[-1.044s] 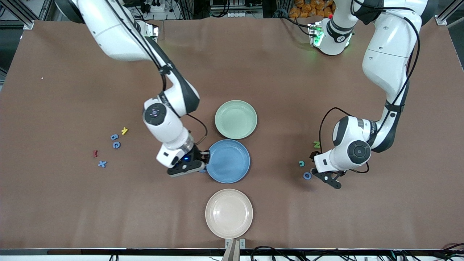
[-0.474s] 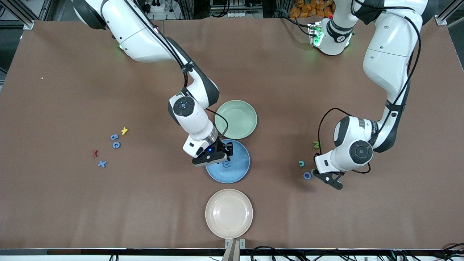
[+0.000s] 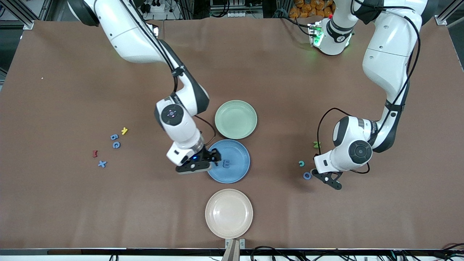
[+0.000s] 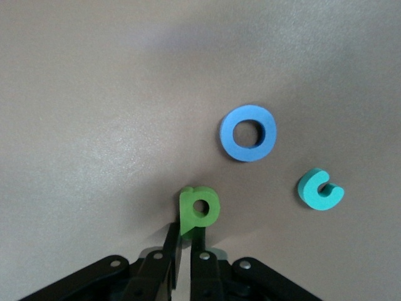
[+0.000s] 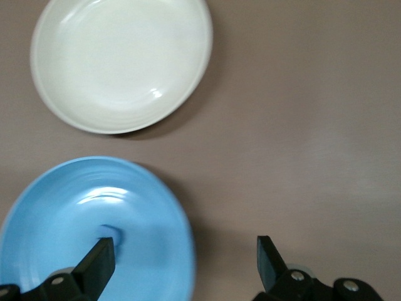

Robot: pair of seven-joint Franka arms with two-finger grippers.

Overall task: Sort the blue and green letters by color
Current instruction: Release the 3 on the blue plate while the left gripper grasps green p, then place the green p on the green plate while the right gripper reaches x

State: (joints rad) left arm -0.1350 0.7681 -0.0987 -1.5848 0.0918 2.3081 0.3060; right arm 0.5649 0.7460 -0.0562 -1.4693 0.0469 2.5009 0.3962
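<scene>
So since a second ago the right gripper point(image 3: 212, 163) has swung in over the blue plate point(image 3: 237, 174), let go, and backed off to the rim on the right arm's end. Its fingers now stand wide open with nothing between them. The blue E point(image 3: 226, 164) it carried now lies flat in that plate, about in the middle. Meanwhile the left gripper point(image 3: 328, 178) hasn't really moved, but its jaws have closed.

The brown table point(image 3: 72, 210) holds three plates in a line down the middle. The green plate point(image 3: 236, 108) is farthest from the front camera, the blue one touches it just nearer, and the cream plate point(image 3: 229, 224) is nearest, a little apart.

The left gripper sits low at the left arm's end of the table, pinching a green letter point(image 4: 199, 210) with a round hole, flat and face up, with one end between the fingertips. I can't tell if it's off the cloth. Just beside it is a blue O point(image 3: 307, 175), with a teal c point(image 3: 301, 164) near that and a bit farther from the camera. A green N point(image 3: 317, 144) lies farther back again.

At the right arm's end is a loose cluster of letters, none touching:
- a blue 6 point(image 3: 114, 137)
- a blue G point(image 3: 116, 145) just nearer the camera than the 6
- a blue X point(image 3: 102, 164) nearest the camera
- a yellow K point(image 3: 124, 131)
- a dark red I point(image 3: 95, 153)
</scene>
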